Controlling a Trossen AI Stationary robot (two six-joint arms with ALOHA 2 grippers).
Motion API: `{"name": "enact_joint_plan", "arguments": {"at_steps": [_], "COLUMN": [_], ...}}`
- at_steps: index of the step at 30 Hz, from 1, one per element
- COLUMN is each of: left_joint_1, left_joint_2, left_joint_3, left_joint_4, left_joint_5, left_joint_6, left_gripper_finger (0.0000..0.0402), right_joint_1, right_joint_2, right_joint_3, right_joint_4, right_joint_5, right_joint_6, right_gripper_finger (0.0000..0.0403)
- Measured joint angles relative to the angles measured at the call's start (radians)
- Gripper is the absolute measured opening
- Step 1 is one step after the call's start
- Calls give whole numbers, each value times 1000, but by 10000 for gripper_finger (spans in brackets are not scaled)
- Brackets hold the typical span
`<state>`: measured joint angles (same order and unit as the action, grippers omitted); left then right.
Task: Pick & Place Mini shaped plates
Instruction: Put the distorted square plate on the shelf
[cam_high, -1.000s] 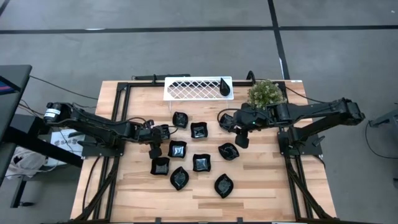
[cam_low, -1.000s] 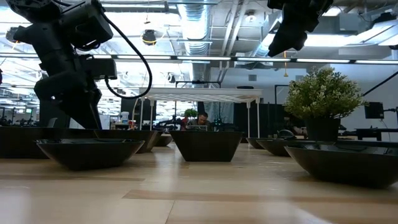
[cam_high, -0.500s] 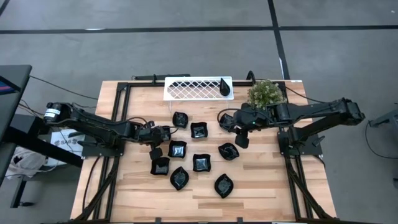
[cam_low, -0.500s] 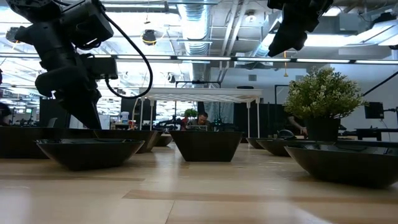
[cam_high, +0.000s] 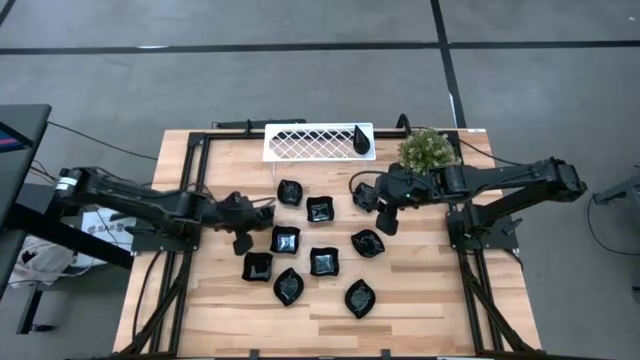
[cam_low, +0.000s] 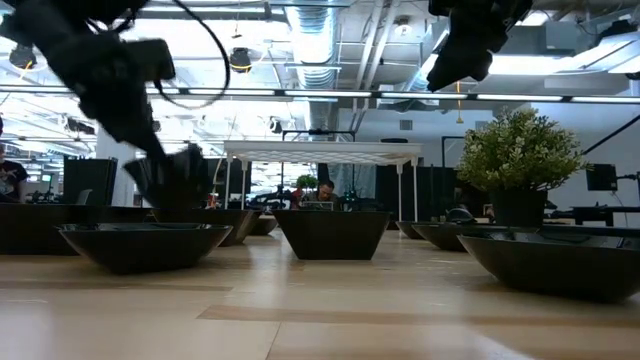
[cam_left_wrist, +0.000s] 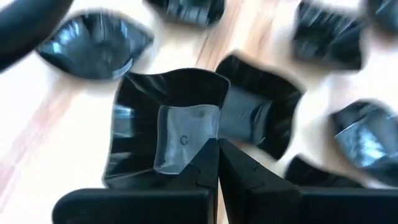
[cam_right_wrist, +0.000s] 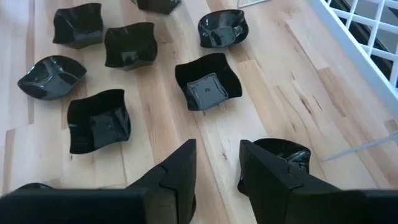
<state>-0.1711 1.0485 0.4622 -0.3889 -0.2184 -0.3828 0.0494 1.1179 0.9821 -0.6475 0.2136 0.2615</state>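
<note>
Black square plate (cam_left_wrist: 168, 134) sits pinched at its rim in your left pincer (cam_high: 243, 240), while your right pincer (cam_high: 387, 222) hovers open high over the surface.

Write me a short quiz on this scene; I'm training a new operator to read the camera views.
1. True or false: the white lattice tray holds three plates.
2. Multiple choice: the right gripper is A) open, holding nothing; B) shut on a square plate; C) out of every view.
3. Short answer: what green thing stands beside the tray's right end?

Key
1. False: only one teardrop plate lies on it.
2. A
3. A small potted plant.
</note>
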Motion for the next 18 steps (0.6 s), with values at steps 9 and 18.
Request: {"name": "enact_joint_plan", "arguments": {"at_steps": [9,18], "left_joint_1": [-7,13], "left_joint_2": [-203,-162], "left_joint_3": [56,256], "left_joint_4": [6,8], "left_joint_5": [-92,-303], "left_joint_6": [32,292], "left_gripper_finger": [5,5], "right_joint_1": [1,1], "right_joint_2": [0,0], "right_joint_3": [0,0], "right_joint_4": [68,114], "right_joint_5": [2,16], "right_joint_6": [2,-4], "right_gripper_finger": [118,118]}}
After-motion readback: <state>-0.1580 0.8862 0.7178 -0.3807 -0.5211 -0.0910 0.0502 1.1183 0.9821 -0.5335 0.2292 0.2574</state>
